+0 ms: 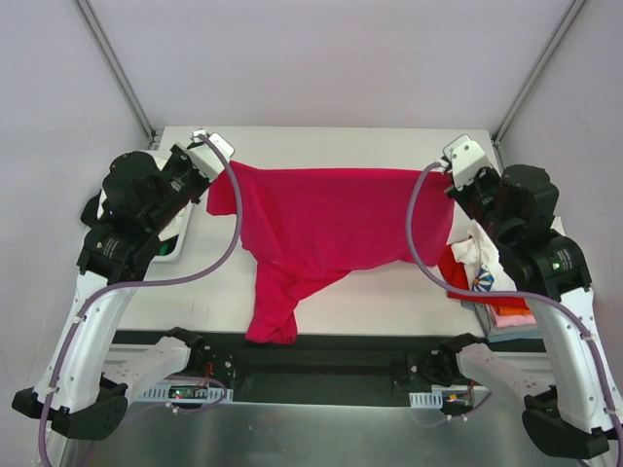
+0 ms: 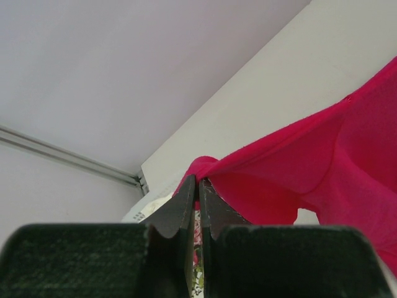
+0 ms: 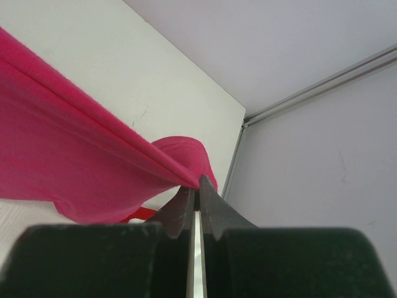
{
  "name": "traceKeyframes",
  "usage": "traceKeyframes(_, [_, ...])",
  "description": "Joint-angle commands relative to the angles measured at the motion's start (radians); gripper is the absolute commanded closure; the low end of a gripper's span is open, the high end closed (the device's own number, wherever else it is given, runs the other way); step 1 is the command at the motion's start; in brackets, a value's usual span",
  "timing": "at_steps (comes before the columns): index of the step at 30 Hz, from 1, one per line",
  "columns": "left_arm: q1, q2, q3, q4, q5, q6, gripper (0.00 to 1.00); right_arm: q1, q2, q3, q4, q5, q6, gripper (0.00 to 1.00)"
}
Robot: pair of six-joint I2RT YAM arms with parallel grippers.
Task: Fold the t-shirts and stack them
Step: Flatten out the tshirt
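Closest to me, my left pincer [image 2: 198,186] and right pincer [image 3: 198,185] are each clamped on the crimson t-shirt [image 1: 336,219], which is stretched above the white table [image 1: 321,141]. Other t-shirts [image 1: 482,261] are piled at its right edge. Pale walls [image 1: 321,58] enclose everything.

A white worktop [image 1: 389,297] fills the middle of the top view, matte and faintly marked. Pale lilac-grey walls [image 1: 341,58] close it in on three sides, with a slanted aluminium strut [image 1: 115,66] at the far left corner and a second strut [image 1: 541,68] at the far right. At the left edge a sliver of a white basket [image 1: 179,239] shows — mostly hidden. Along the near edge runs a black rail [image 1: 321,362] — nearer still, a brushed metal sheet [image 1: 321,433].
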Motion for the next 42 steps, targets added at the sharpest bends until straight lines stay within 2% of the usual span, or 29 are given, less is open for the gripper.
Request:
traceKeyframes(1, [0.007, -0.018, 0.003, 0.086, -0.054, -0.001, 1.00, -0.008, -0.054, 0.083, -0.009, 0.015, 0.023, 0.99])
traceKeyframes(10, [0.007, -0.067, 0.004, 0.082, -0.070, -0.012, 1.00, -0.006, -0.143, 0.247, -0.167, -0.090, 0.135, 0.99])
traceKeyframes(22, [0.007, -0.043, -0.014, 0.083, -0.073, 0.005, 1.00, -0.008, -0.132, 0.157, -0.131, -0.076, 0.107, 0.99])
traceKeyframes(29, [0.007, -0.004, -0.082, 0.134, -0.071, 0.016, 1.00, -0.006, -0.033, 0.051, -0.043, -0.070, 0.083, 0.99])
traceKeyframes(42, [0.007, 0.129, -0.247, 0.437, -0.097, 0.073, 1.00, -0.012, 0.266, -0.018, 0.162, -0.047, 0.027, 0.99])
